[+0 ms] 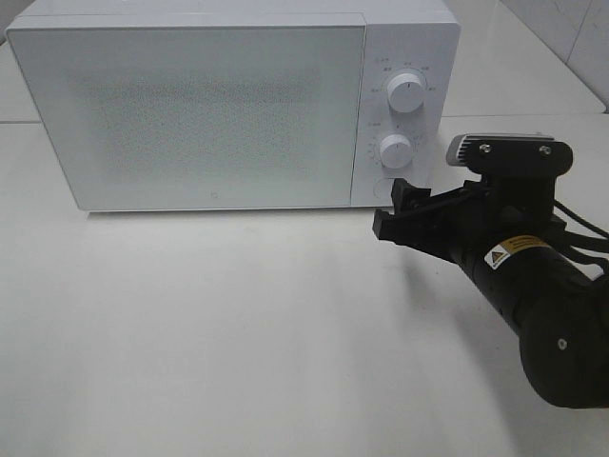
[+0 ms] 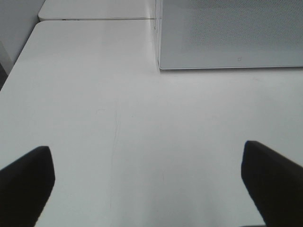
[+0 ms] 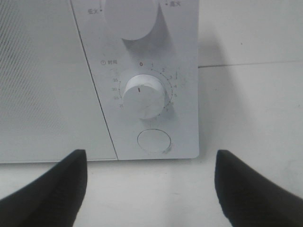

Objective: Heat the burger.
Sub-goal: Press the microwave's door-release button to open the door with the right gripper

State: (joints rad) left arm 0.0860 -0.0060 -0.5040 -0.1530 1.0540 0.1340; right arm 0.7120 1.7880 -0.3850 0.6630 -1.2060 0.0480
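Note:
The burger and its pink plate are out of view in every frame. The white microwave stands at the back of the table with its door shut. My right gripper is open and empty, just in front of the microwave's control panel, at the height of the round button. In the right wrist view the gripper faces that button, which lies below the timer knob. My left gripper is open and empty over bare table, with the microwave's door corner ahead of it.
The upper knob and the lower knob sit on the panel right of the door. The white table runs forward from the microwave. A tiled wall rises at the back right.

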